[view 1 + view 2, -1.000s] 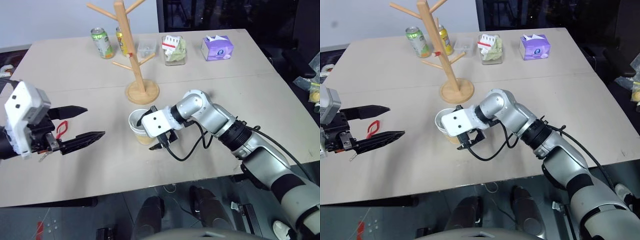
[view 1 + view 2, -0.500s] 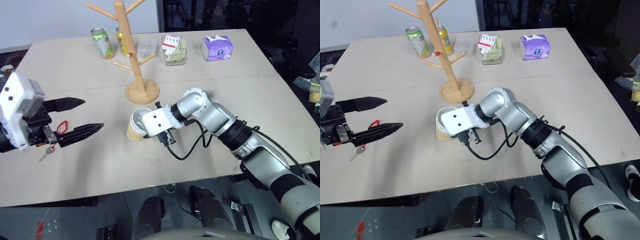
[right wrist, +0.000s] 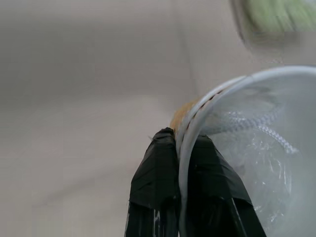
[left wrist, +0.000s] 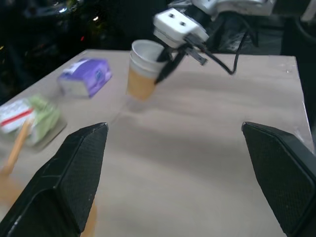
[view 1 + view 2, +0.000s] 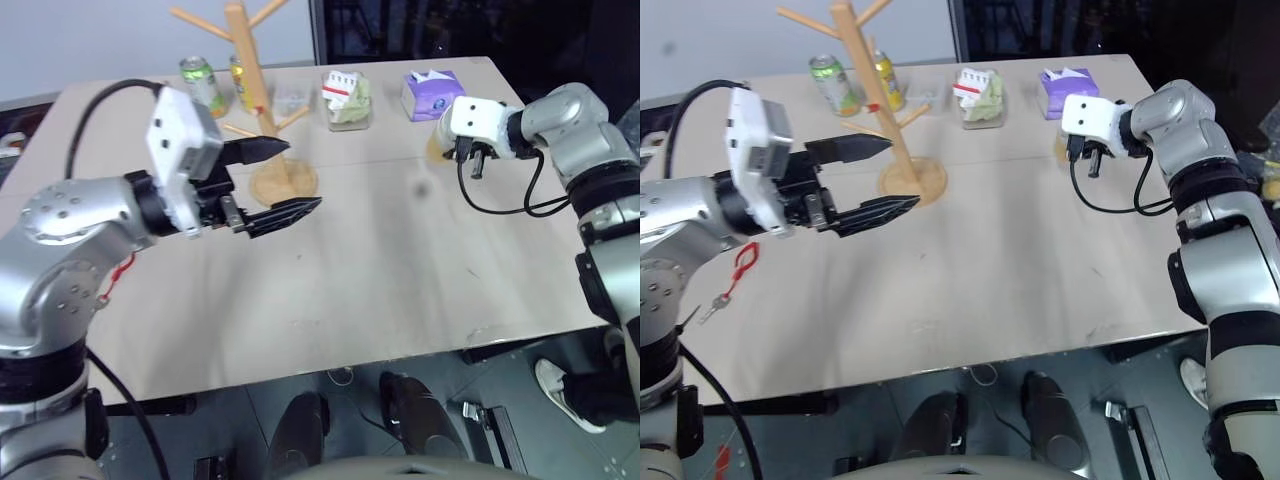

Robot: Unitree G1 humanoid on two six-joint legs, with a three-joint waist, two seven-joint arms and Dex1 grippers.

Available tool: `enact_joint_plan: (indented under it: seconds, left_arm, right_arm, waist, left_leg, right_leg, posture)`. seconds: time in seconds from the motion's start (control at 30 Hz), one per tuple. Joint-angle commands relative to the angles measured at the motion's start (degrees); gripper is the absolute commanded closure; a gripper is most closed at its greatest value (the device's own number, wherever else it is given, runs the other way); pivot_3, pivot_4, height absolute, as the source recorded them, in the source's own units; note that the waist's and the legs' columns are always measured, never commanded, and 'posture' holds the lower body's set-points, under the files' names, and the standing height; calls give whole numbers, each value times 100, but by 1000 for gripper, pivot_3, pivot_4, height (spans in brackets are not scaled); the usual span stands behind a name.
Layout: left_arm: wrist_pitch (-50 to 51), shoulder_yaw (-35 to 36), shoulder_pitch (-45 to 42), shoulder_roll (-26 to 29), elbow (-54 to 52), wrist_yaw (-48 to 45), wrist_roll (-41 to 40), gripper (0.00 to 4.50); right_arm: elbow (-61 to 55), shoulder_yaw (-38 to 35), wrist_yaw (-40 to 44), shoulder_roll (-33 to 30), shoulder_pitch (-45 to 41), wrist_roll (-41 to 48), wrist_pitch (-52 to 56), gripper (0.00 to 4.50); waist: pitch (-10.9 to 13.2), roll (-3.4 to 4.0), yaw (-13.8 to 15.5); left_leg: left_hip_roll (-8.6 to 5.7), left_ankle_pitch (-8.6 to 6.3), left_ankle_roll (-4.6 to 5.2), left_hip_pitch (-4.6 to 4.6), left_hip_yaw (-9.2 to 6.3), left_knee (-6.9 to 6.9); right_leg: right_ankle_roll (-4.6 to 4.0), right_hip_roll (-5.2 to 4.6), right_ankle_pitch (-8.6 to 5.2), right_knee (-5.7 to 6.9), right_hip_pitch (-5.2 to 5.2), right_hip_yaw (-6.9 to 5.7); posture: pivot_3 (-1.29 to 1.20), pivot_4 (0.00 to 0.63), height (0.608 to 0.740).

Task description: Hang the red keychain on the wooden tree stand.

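One wooden tree stand (image 5: 868, 95) rises at the back of the surface (image 5: 1000, 270), with two cans (image 5: 830, 83) just behind it. One red keychain (image 5: 743, 261) lies well left of the stand, below the left hand (image 5: 872, 178), which gapes wide and empty. The right hand (image 3: 177, 153) pinches one paper cup (image 4: 143, 69) by its rim.

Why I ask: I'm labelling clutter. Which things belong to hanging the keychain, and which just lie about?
Job: keychain; tree stand.
Lying about: cup, pinched at the rim by the right end effector; cans; tissue box; jar.
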Motion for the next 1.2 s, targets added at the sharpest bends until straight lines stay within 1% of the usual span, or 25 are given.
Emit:
enact_joint_plan:
  seconds: [0.03,0.27,0.43,0.47,0.5,0.53,0.63,0.73,0.77,1.07,1.17,1.2]
  left_arm:
    - [-278,-179,-207,-97,3,11,242,0]
    - [-331,-309,-269,-238,44,21,419,0]
    - [-316,-287,-314,-284,38,28,439,0]
    - [-321,-291,-326,-291,51,25,450,0]
    - [-325,-281,-327,-295,51,24,456,0]
    - [-325,-269,-328,-300,50,24,460,0]
    - [-345,-257,-357,-318,88,25,489,0]
    - [-383,-263,-402,-341,158,19,532,0]
    - [-396,-269,-420,-349,183,13,541,0]
    - [-514,-224,-503,-333,409,-35,674,0]
    - [-322,33,-245,-84,409,22,714,0]
    - [-129,256,-59,39,371,94,648,0]
  right_arm:
    - [552,53,-374,75,-271,-341,-213,4469]
    - [966,-145,-739,208,-343,-533,-79,4469]
    - [1012,-267,-778,232,-380,-560,-16,4469]
    - [1015,-287,-780,225,-405,-566,-12,3797]
    - [1015,-312,-772,212,-439,-567,-9,3484]
    - [1013,-339,-766,201,-468,-569,-7,3062]
    - [1003,-415,-767,173,-538,-587,-25,1679]
    - [993,-494,-751,159,-611,-572,-28,166]
    - [992,-511,-743,152,-632,-568,-28,52]
    - [879,-749,-639,23,-939,-488,-178,52]
    - [717,-960,-507,15,-1071,-271,-337,52]
    - [599,-1099,-401,48,-1075,-109,-382,52]
  waist:
    - [0,1,-20]
    - [4,5,-5]
    - [4,5,12]
    - [4,5,11]
    - [4,5,11]
    - [4,5,8]
    - [4,6,3]
    - [4,6,4]
    - [4,6,6]
    - [5,7,5]
    - [6,8,-18]
    - [8,12,-28]
  left_leg:
    - [0,0,0,-1,2,-2]
    - [-4,0,0,-12,6,-6]
    - [-5,0,0,-13,4,4]
    - [-5,0,0,-13,4,5]
    - [-5,0,0,-13,4,5]
    - [-5,0,0,-13,4,5]
    - [-5,0,0,-13,4,5]
    - [-5,0,0,-12,3,5]
    - [-5,0,0,-12,3,5]
    - [-6,0,0,-13,3,5]
    - [-5,0,0,-12,4,5]
    - [-3,0,0,-11,5,4]
  right_leg:
    - [0,0,0,0,-4,3]
    - [1,-1,2,5,-20,13]
    - [3,-1,2,7,-17,11]
    - [4,-1,2,7,-17,11]
    - [4,-1,3,8,-17,11]
    - [4,-1,3,8,-17,11]
    - [4,0,3,9,-18,11]
    - [4,0,3,10,-18,11]
    - [4,0,3,10,-17,11]
    - [4,-1,3,10,-17,11]
    - [3,0,3,11,-18,11]
    - [3,1,3,11,-19,12]
  posture:
    - [0,150,740]
    - [0,150,740]
    - [0,150,740]
    - [0,150,740]
    - [0,150,740]
    - [0,150,740]
    - [0,150,740]
    - [0,150,740]
    - [0,150,740]
    - [0,150,740]
    - [0,150,740]
    - [0,150,740]
